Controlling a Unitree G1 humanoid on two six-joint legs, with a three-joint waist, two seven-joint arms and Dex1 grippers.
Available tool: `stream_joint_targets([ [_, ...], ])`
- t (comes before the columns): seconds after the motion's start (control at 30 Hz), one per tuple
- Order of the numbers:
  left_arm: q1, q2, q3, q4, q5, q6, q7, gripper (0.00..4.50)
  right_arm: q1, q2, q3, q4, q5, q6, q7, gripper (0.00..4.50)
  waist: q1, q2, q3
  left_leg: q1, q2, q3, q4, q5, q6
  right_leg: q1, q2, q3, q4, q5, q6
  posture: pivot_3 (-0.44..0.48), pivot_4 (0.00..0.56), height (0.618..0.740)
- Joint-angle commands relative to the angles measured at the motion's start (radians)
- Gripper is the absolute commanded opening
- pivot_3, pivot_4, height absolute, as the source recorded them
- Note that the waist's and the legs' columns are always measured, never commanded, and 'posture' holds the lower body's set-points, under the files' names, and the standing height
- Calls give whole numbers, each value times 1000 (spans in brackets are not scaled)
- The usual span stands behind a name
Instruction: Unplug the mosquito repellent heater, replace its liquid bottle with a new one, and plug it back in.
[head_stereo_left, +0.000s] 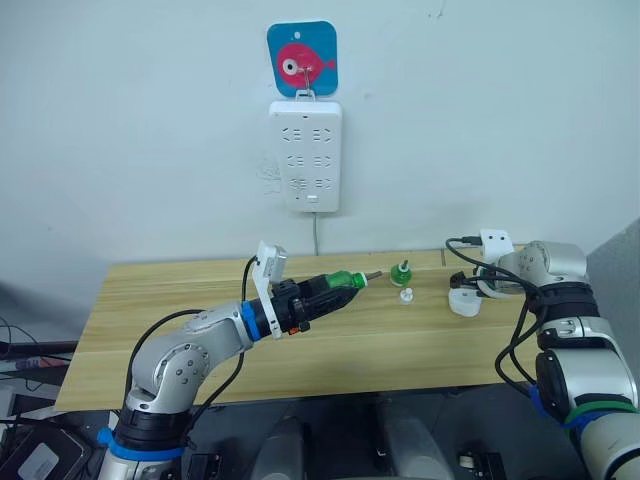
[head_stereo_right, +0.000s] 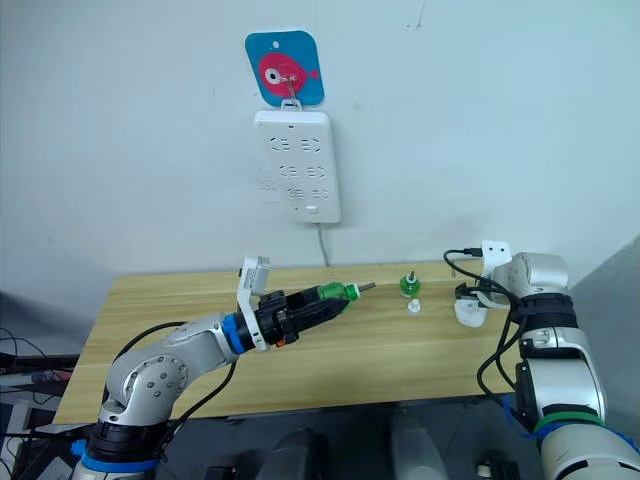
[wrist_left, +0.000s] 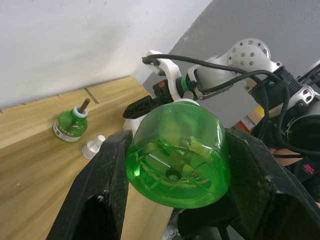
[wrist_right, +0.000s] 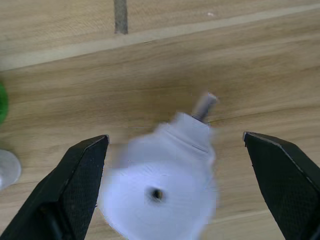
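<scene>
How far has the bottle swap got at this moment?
Done: the heater is unplugged and lies on the table, and a green bottle stands apart by a small white cap. In hand: the left gripper holds another green bottle; the right gripper is open around the heater. Left: fitting the bottle and replugging into the power strip.

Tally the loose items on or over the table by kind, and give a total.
Green liquid bottles: 2, one in the left gripper, one standing on the table
White caps: 1
White heaters: 1
Total: 4

Wooden table against a pale wall.
</scene>
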Motion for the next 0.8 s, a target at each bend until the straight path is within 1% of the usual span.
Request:
stream_joint_targets([
  [0.03,-6,-4,10,-35,0,-23,-17,2435,-7,-1,-28,-65,-23,22,16,4500,0,0,0,0,0,0,0,0,0,0,0,0,0,0,0,-62,225,730],
  [0.13,-5,-5,10,-35,2,-24,-19,2435,1,2,-35,-129,-29,55,35,4500,0,0,0,0,0,-1,0,0,0,0,0,0,0,0,0,-64,218,730],
  [0.23,-5,-4,10,-35,3,-24,-20,2435,22,5,-60,-232,-28,129,31,4500,0,0,0,0,0,-1,0,0,0,0,0,0,0,0,0,-65,217,730],
  [0.33,-5,3,10,-31,7,-22,-29,2435,56,22,-103,-343,-44,199,5,4500,0,0,0,0,0,-2,0,0,0,0,0,0,0,0,0,-68,216,730],
  [0.43,-8,3,4,-21,18,-26,-38,2435,96,46,-133,-436,-76,227,-20,4500,0,0,0,-1,0,-3,-1,0,0,0,0,-1,-1,0,0,-68,216,730],
  [0.53,-17,-7,0,-16,25,-25,-37,2435,120,80,-193,-521,-109,281,-48,4500,0,0,0,0,0,-3,-1,0,0,0,0,0,-1,0,0,-81,218,730],
  [0.6,-17,-10,-2,-17,27,-24,-39,2435,141,92,-216,-596,-113,323,-39,4500,-1,0,0,-1,0,-3,-1,0,0,-1,0,0,-1,0,0,-81,218,730],
  [0.7,-14,-10,-3,-19,31,-25,-41,2435,180,74,-197,-729,-96,338,3,4500,-1,0,0,-1,0,-3,-2,0,0,-1,0,0,-2,0,1,-81,218,730],
  [0.8,-7,-7,2,-23,33,-25,-43,2435,225,57,-213,-863,-66,352,49,3950,-1,1,0,-1,0,-3,-4,0,0,-1,0,-1,-4,-1,1,-79,225,730],
])
